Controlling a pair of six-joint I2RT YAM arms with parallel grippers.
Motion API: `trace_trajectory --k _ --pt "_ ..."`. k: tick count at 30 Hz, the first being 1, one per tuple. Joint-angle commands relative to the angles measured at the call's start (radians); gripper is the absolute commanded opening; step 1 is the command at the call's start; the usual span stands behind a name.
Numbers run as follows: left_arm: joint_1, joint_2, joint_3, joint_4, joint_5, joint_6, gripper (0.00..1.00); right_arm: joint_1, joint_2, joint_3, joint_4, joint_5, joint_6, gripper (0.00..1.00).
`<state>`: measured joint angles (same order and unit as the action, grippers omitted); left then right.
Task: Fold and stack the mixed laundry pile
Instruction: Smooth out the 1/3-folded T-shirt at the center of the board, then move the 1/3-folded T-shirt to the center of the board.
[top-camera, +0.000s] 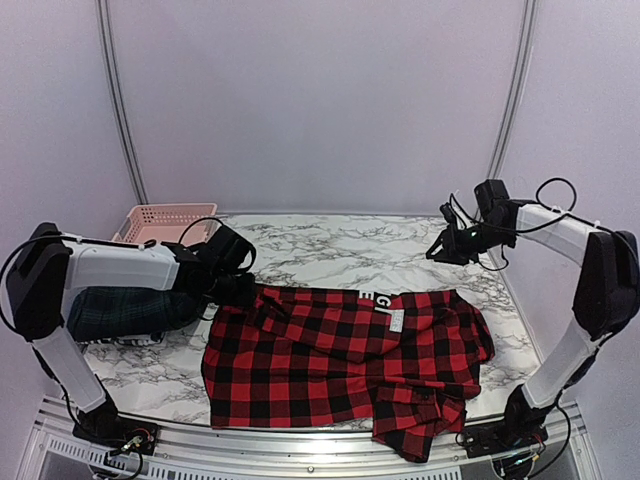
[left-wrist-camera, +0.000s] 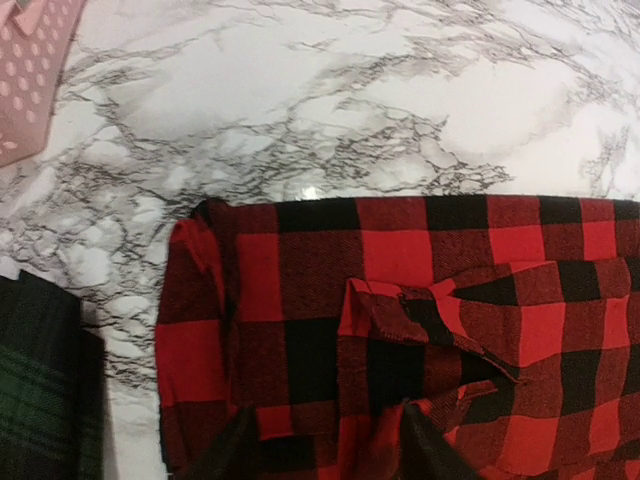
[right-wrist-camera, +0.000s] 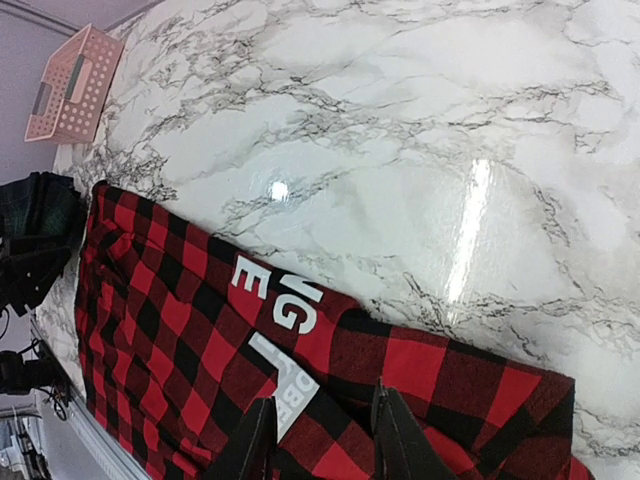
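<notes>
Lying spread on veined marble table (top-camera: 330, 250): red-and-black checked cloth shirt (top-camera: 330, 360), white lettering, near corner bunching; left gripper (left-wrist-camera: 328, 412), right gripper (right-wrist-camera: 322, 395) hanging unclenched, seemingly empty.

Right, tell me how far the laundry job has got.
Done: the dark green plaid garment looks folded at the left. In hand: the red-and-black checked shirt lies spread out, left pincer and right pincer open over its ends. Left: folding and stacking it.
</notes>
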<state>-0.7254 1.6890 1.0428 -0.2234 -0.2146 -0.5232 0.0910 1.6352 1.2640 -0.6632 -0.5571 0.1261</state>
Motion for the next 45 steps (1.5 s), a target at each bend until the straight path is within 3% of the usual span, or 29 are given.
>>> trace_trajectory --k 1,4,8,11,17,25,33,40,45 --pt "0.006 -0.114 0.043 -0.1 -0.141 0.062 0.63 -0.005 -0.061 -0.016 -0.114 -0.012 -0.049 0.3" --pt "0.005 -0.153 0.062 -0.1 -0.065 0.128 0.7 0.002 -0.099 -0.074 -0.11 -0.04 -0.038 0.3" --pt "-0.013 -0.11 0.098 -0.108 0.105 0.19 0.65 0.056 -0.149 -0.166 -0.061 -0.092 0.022 0.31" --pt "-0.039 -0.045 0.127 -0.12 0.181 0.19 0.55 0.128 -0.153 -0.238 -0.008 -0.097 0.071 0.31" --pt "-0.05 0.083 0.148 -0.137 0.207 0.12 0.42 0.143 -0.072 -0.317 0.086 -0.066 0.101 0.3" --pt "0.002 0.237 0.184 -0.187 0.137 0.087 0.3 0.131 0.132 -0.282 0.138 -0.003 0.086 0.28" --pt "0.122 0.417 0.363 -0.215 0.131 0.149 0.29 0.036 0.337 -0.041 0.138 0.023 0.073 0.28" --pt "0.225 0.641 0.717 -0.283 0.174 0.197 0.3 0.013 0.597 0.29 0.094 0.036 0.062 0.27" --pt "0.263 0.748 0.906 -0.305 0.197 0.195 0.39 -0.011 0.756 0.595 0.021 0.037 0.045 0.28"
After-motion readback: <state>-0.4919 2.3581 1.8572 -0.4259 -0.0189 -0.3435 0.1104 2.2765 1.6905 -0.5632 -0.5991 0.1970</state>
